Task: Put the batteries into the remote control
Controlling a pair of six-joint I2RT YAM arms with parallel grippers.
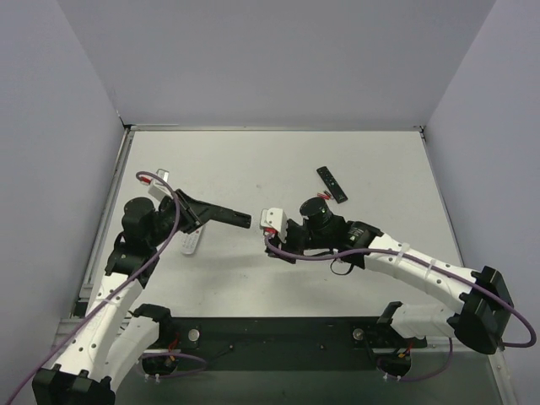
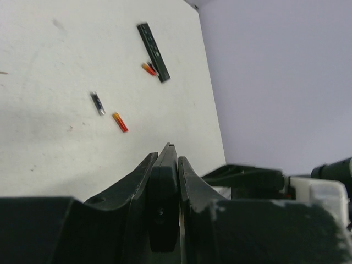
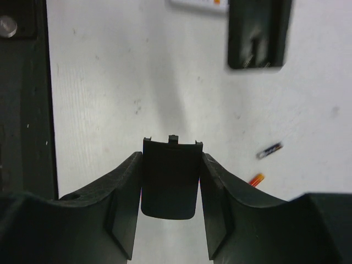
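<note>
My left gripper is shut on a black remote control, held edge-on between its fingers and pointing right above the table. Facing it, my right gripper is shut on a flat black battery cover with small tabs on its far edge. The held remote's end shows just beyond the cover. Batteries lie loose on the table: a red one, a dark grey one, and another red one. The right wrist view shows a dark battery and a red battery.
A second slim black remote lies at the back right with a red battery against it. A white remote lies below my left gripper. Grey walls close in the table on three sides.
</note>
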